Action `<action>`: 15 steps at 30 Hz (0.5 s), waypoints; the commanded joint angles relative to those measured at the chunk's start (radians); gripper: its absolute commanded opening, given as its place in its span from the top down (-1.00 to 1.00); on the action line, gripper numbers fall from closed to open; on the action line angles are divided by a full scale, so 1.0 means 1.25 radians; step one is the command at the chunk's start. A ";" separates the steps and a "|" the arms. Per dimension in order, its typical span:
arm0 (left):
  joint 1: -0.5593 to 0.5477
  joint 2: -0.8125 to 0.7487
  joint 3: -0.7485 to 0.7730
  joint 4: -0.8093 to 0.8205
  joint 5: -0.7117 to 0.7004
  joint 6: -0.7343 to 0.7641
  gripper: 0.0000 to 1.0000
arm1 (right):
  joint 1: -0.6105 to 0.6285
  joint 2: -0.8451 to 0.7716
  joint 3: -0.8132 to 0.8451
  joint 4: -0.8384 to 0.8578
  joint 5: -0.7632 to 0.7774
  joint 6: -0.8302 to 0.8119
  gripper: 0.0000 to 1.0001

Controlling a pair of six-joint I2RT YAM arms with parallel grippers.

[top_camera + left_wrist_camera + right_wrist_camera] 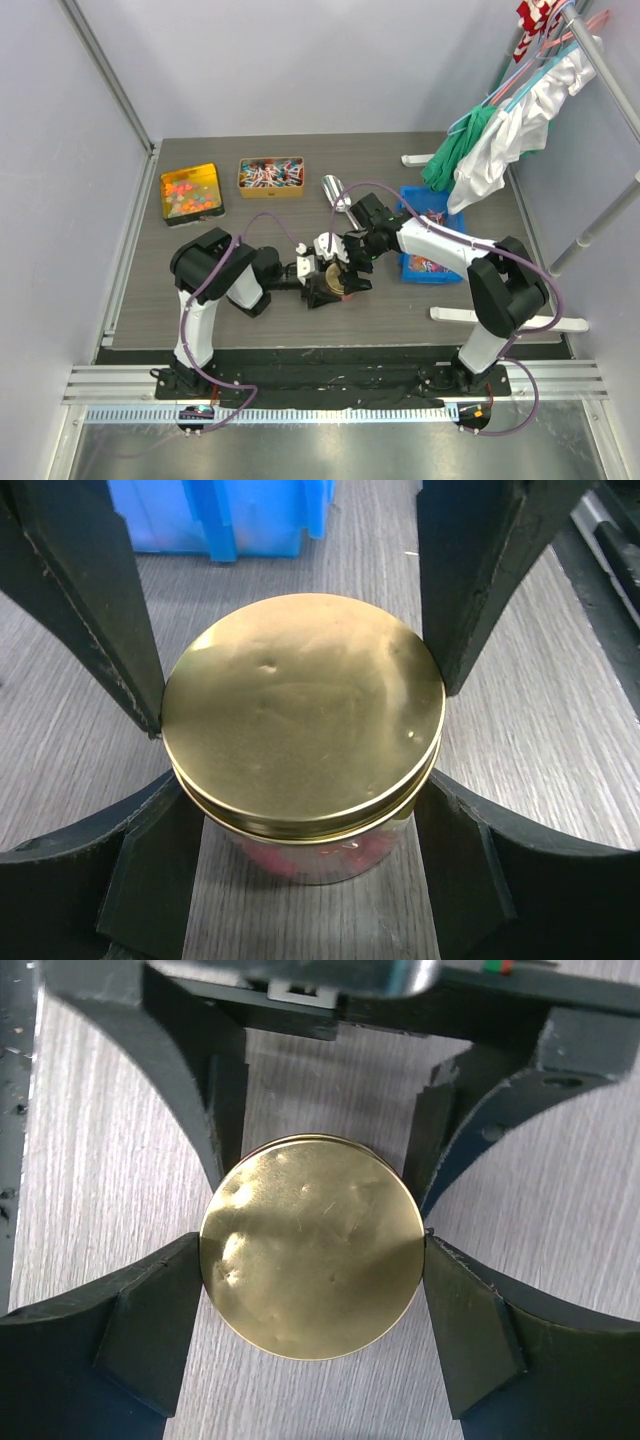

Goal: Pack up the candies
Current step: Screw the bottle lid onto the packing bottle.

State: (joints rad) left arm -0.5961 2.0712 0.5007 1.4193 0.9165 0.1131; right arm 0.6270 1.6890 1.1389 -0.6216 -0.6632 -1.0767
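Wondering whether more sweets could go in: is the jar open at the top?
No, the gold lid sits on the jar and covers its mouth.

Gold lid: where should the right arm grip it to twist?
Its thin rim, from straight above: the gold lid lies flat, round, face up. Put the jaws on the two sides the left gripper, holding the jar below, leaves free.

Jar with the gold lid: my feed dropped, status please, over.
Left gripper jaws shut on jar. Right gripper jaws shut on gold lid. Red candies inside jar. Nothing seen in the way.
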 commanded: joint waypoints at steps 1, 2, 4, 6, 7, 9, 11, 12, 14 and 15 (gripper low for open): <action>-0.003 0.006 -0.025 0.103 -0.113 0.010 0.61 | 0.018 -0.056 -0.041 0.076 0.046 0.116 -0.54; -0.003 0.003 -0.026 0.103 -0.124 0.009 0.61 | 0.021 -0.064 -0.047 0.086 0.056 0.132 -0.52; -0.003 0.001 -0.027 0.103 -0.137 0.004 0.61 | 0.031 -0.074 -0.067 0.130 0.096 0.206 -0.39; -0.003 -0.005 -0.029 0.103 -0.168 -0.012 0.61 | 0.037 -0.080 -0.074 0.162 0.119 0.278 -0.35; -0.003 -0.008 -0.030 0.103 -0.186 -0.019 0.62 | 0.041 -0.081 -0.079 0.176 0.138 0.308 -0.34; -0.002 -0.016 -0.035 0.102 -0.240 -0.036 0.61 | 0.042 -0.087 -0.089 0.217 0.153 0.358 -0.29; -0.003 -0.024 -0.038 0.102 -0.263 -0.049 0.62 | 0.042 -0.091 -0.106 0.247 0.175 0.438 -0.29; -0.003 -0.030 -0.040 0.102 -0.272 -0.051 0.62 | 0.045 -0.087 -0.110 0.285 0.187 0.472 -0.29; -0.003 -0.036 -0.043 0.102 -0.297 -0.052 0.62 | 0.048 -0.079 -0.112 0.320 0.234 0.575 -0.29; -0.003 -0.040 -0.045 0.102 -0.307 -0.052 0.62 | 0.049 -0.073 -0.109 0.344 0.241 0.603 -0.29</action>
State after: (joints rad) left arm -0.6102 2.0377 0.4656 1.4242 0.7391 0.0917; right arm 0.6716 1.6077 1.0149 -0.3439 -0.4622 -0.6353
